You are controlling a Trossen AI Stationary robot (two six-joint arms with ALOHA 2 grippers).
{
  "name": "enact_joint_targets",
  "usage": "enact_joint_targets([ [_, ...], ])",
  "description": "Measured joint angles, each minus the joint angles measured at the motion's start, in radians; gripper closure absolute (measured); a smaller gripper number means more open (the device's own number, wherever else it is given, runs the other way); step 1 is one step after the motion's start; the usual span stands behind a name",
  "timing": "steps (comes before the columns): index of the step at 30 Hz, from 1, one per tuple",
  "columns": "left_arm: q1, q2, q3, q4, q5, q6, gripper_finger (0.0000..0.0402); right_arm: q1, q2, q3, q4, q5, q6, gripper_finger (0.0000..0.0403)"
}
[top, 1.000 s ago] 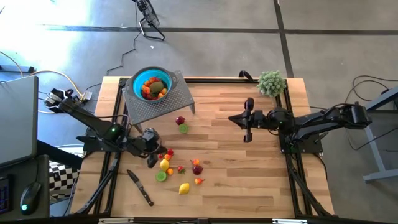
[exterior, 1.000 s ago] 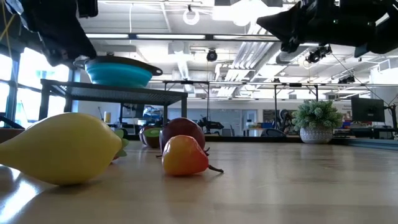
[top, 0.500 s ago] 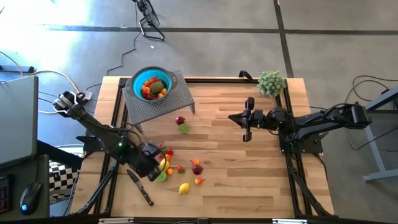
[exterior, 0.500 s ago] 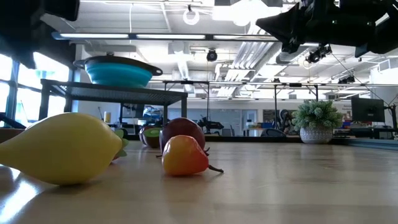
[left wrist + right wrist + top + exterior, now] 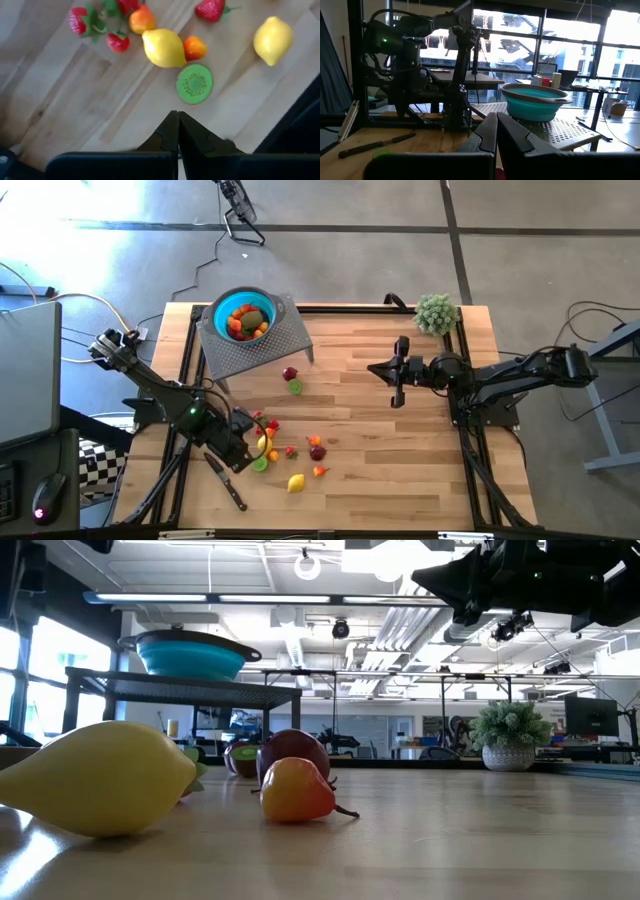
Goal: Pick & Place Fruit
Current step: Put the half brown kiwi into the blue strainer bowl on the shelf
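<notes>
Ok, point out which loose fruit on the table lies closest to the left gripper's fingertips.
The green kiwi slice: round, flat and green, it lies just ahead of the shut left gripper. The two yellow lemons and the strawberries lie farther off.

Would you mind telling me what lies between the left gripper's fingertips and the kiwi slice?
Only bare wooden table: in the left wrist view, the shut left gripper points at the kiwi slice, nothing lying between them.

You are looking at a grey concrete floor around the wooden table, with cables trailing across it. Beyond the table, ceiling lights and pipes run overhead, and tall windows let in bright daylight.
</notes>
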Motion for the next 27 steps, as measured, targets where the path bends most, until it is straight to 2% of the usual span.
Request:
enact_joint_targets([
  [6, 0.000, 0.000, -0.006, 0.037, -0.014, -0.001, 0.0399, 0.002, 0.000, 0.000, -0.021, -0.007, 0.046, 0.0400],
  [10, 0.000, 0.003, -0.006, 0.032, 0.005, -0.043, 0.0375, 0.002, 0.000, 0.000, -0.028, -0.005, 0.052, 0.0400],
  [14, 0.000, 0.005, -0.007, 0.031, 0.038, -0.058, 0.0327, 0.002, 0.000, 0.000, -0.037, -0.005, 0.052, 0.0400],
  [27, 0.000, 0.019, -0.007, 0.034, 0.049, -0.095, 0.0143, 0.002, 0.000, 0.000, -0.051, -0.004, 0.045, 0.0400],
])
